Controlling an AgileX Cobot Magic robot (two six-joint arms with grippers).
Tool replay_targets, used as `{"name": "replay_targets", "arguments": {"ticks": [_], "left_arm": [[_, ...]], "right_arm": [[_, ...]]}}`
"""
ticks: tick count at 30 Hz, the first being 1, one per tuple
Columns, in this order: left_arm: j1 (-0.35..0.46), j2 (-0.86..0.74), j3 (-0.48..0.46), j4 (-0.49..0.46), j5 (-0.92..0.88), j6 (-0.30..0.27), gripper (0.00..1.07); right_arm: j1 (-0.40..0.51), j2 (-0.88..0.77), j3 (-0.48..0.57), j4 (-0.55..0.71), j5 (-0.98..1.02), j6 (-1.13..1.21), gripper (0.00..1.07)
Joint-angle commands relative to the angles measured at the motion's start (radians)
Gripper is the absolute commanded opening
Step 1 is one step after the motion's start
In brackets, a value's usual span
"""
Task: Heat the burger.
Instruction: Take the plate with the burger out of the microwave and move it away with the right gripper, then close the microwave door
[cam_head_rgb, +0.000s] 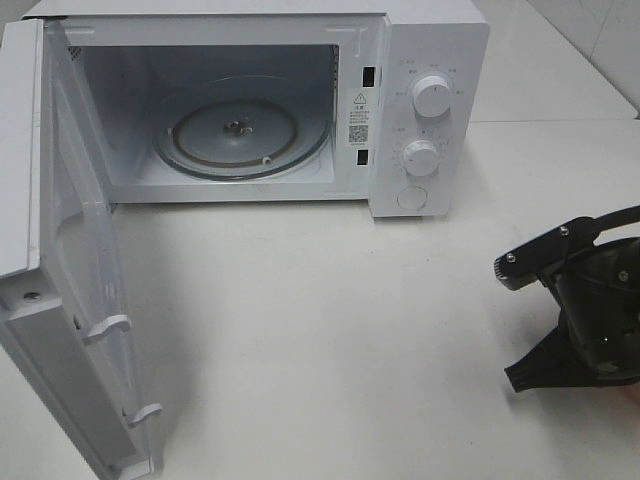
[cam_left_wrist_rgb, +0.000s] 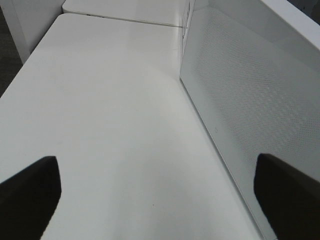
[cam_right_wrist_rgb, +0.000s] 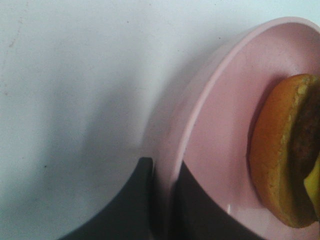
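The right end effector (cam_right_wrist_rgb: 162, 200) is pinching the rim of a shallow pink plate (cam_right_wrist_rgb: 200, 115), one dark finger on each side of the edge. On that plate sits the burger (cam_right_wrist_rgb: 285, 150), golden-brown bun and dark patty in sight, well in from the pinched rim. In the high view this arm sits at the right edge of the white surface (cam_head_rgb: 330, 340). The left end effector (cam_left_wrist_rgb: 160, 195) is spread wide, hovering just beside the swung-open microwave door (cam_head_rgb: 70, 290). Farther back, the white microwave (cam_head_rgb: 420, 100) shows its glass turntable (cam_head_rgb: 240, 135) and two knobs.
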Motion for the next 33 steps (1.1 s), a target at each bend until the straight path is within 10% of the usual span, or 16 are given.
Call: {"name": "replay_targets", "arguments": {"ticks": [1,20,33], "left_arm": [[0.003,-0.017,0.004,-0.008,-0.009,0.002,0.98],[0.003,-0.017,0.004,-0.008,-0.009,0.002,0.98],[0.003,-0.017,0.004,-0.008,-0.009,0.002,0.98]], "right_arm": [[-0.006,0.021,-0.006,-0.075,0.058,0.023,0.04],[-0.006,0.155,-0.006,-0.177,0.039,0.193,0.11],[-0.005,0.001,-0.009,0.025,0.017,-0.028,0.52]]}}
